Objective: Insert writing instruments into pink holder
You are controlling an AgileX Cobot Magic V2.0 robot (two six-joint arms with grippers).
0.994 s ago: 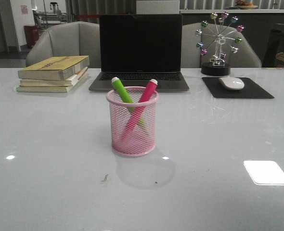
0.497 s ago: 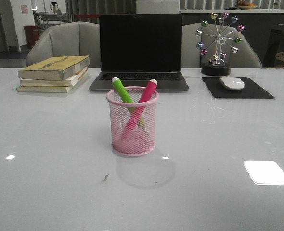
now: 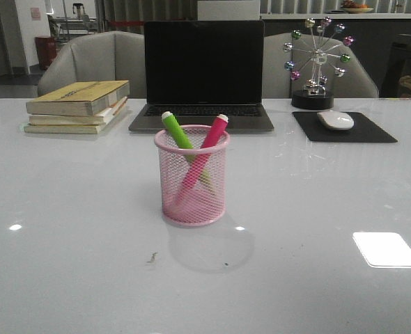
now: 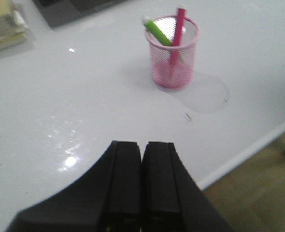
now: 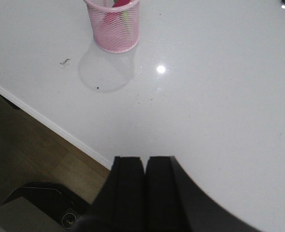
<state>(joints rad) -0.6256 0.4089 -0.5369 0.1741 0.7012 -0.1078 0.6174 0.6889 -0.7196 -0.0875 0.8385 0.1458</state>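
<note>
The pink holder [image 3: 191, 182] stands upright in the middle of the white table. Inside it lean both writing instruments, crossed: a lime green marker [image 3: 177, 131] tilted left and a magenta marker [image 3: 212, 132] tilted right, white ends up. The left wrist view shows the holder [image 4: 172, 60] with both markers well ahead of my left gripper [image 4: 142, 145], which is shut and empty. In the right wrist view my right gripper [image 5: 144, 159] is shut and empty near the table's front edge, far from the holder [image 5: 114, 28]. Neither gripper appears in the front view.
Behind the holder stands an open laptop [image 3: 203, 73]. A stack of books [image 3: 78, 106] lies at the back left. At the back right are a mouse [image 3: 335, 120] on a black pad [image 3: 345, 129] and a ferris-wheel ornament [image 3: 315, 62]. The table's front edge [image 5: 50, 126] is close to both grippers.
</note>
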